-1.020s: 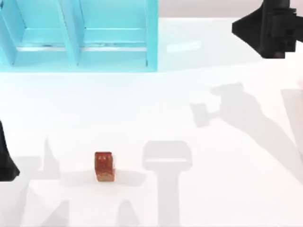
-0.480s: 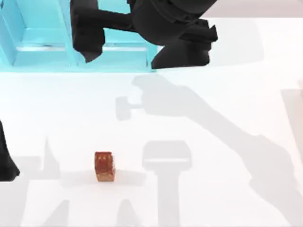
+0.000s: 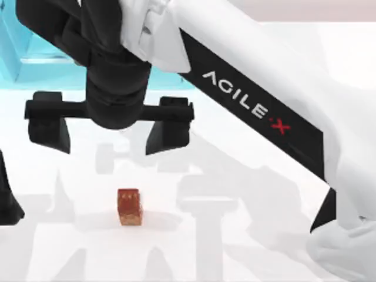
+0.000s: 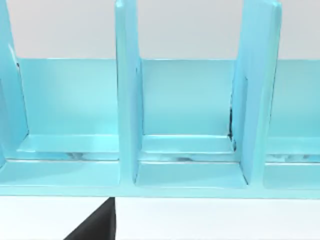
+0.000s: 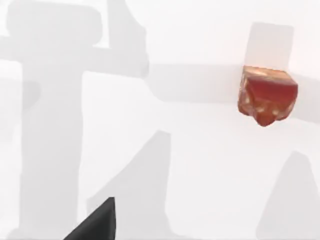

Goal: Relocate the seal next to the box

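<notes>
The seal (image 3: pixel 129 206) is a small reddish-brown block with an orange-tan end, standing on the white table toward the front left; the right wrist view has the seal (image 5: pixel 267 95) too. The light blue box (image 3: pixel 41 56) stands at the back left, its compartments facing the left wrist view as box (image 4: pixel 185 125). My right gripper (image 3: pixel 108 129) hangs open high over the table, just behind the seal, with nothing between its fingers (image 3: pixel 167 126). My left arm (image 3: pixel 7 202) stays parked at the left edge.
The right arm (image 3: pixel 252 106) stretches across the table from the front right corner to the back left, covering much of the box. Arm shadows lie on the white table (image 3: pixel 264 235) around the seal.
The right arm has swept from the back right corner leftward and forward across the box, and its gripper now hangs just behind the seal. The seal has not moved.
</notes>
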